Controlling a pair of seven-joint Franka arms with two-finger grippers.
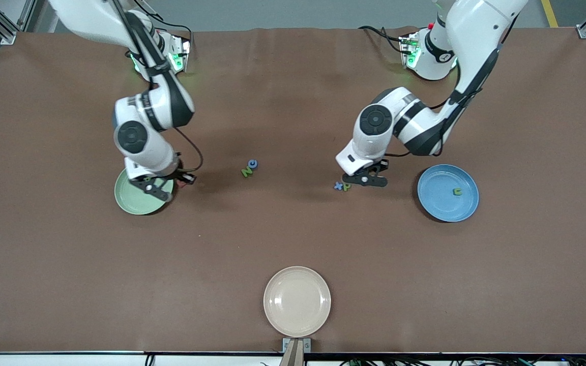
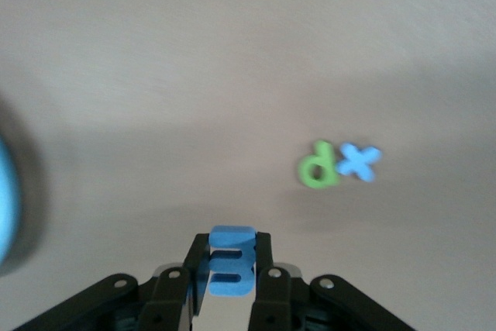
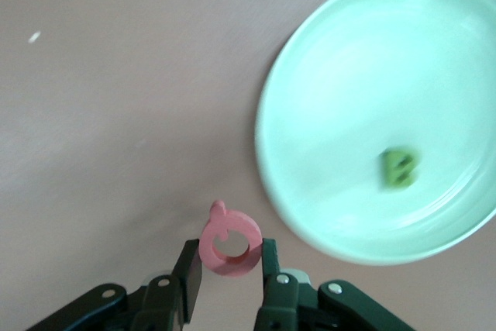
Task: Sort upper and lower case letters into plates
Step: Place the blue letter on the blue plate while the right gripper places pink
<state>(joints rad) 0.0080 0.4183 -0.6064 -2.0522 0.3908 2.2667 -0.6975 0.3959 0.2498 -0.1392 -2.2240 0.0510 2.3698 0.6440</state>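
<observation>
— Holding anything? 
— Left tool (image 2: 230, 273) clamps a blue letter (image 2: 231, 263) above the counter (image 1: 293, 244); right tool (image 3: 230, 269) grips a pink ring letter (image 3: 230, 244) beside the green plate (image 3: 349, 75).

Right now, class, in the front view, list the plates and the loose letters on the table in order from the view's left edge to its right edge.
Mint green plate → green N → blue letter touching it → cream plate → blue x → green p → blue plate holding a green letter.
</observation>
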